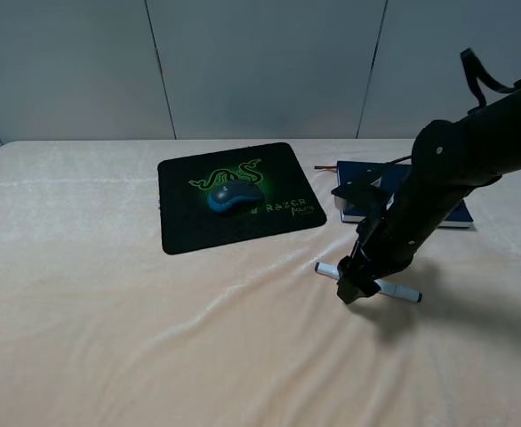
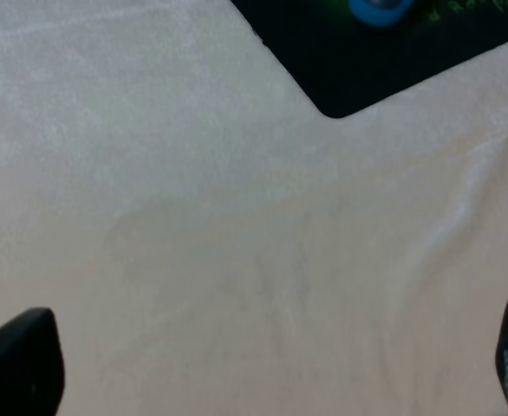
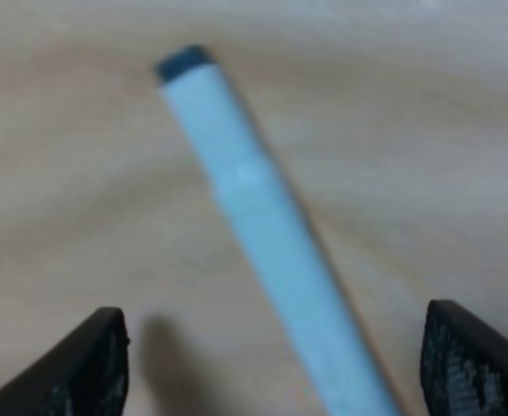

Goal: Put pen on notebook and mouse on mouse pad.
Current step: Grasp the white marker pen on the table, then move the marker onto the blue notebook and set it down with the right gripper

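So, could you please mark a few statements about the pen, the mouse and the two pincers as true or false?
1. The mouse sits on the mouse pad. True.
2. The pen lies on the notebook. False: it lies on the cloth, in front of the notebook.
3. The right pincer is shut on the pen. False: its jaws stand open, one on each side of the pen.
4. The left pincer is open above bare cloth. True.
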Controlling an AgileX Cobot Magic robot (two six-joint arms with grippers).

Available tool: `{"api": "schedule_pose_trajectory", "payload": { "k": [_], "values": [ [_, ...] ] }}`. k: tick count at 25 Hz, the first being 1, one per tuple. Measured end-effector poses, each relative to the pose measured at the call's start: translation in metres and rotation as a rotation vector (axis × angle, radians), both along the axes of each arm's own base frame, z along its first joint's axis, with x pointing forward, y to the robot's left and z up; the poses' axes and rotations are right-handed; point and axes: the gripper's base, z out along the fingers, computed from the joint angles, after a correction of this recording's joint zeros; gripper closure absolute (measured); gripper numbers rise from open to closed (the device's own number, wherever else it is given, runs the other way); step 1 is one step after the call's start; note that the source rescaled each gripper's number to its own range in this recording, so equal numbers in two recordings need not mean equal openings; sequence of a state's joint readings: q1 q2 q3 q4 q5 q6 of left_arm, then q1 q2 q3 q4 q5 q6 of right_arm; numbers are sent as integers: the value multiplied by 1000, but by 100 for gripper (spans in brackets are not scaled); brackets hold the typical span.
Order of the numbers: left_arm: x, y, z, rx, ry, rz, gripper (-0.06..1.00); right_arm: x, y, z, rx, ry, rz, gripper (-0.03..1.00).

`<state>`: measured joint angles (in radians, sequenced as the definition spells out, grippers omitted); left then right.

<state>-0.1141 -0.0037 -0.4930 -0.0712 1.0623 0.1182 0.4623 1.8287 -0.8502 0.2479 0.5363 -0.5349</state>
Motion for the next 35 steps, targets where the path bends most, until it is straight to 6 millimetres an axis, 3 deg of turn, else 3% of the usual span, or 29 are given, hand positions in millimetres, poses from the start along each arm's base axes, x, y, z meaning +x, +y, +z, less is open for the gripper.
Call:
{"api": "schedule_pose_trajectory", "payload": {
  "k": [5,16,18,21,25,28,35],
  "values": [
    [0,0,0,0,0,0,-6,-10,24,0,-50,-85,95,26],
    [0,0,0,0,0,0,-6,-6,23,-8,-94,-116,96,27],
    [0,0,0,0,0,0,-6,-6,23,-8,-94,-116,96,35],
    [0,0,0,0,0,0,-6,-6,23,-8,-95,-115,96,58],
    [0,0,0,0,0,0,-6,-6,23,-8,-97,-112,97,77],
    [0,0,0,0,0,0,-6,-7,22,-8,-105,-102,100,97],
    [0,0,0,0,0,0,-6,-8,22,-9,-110,-95,100,96]
  ]
}}
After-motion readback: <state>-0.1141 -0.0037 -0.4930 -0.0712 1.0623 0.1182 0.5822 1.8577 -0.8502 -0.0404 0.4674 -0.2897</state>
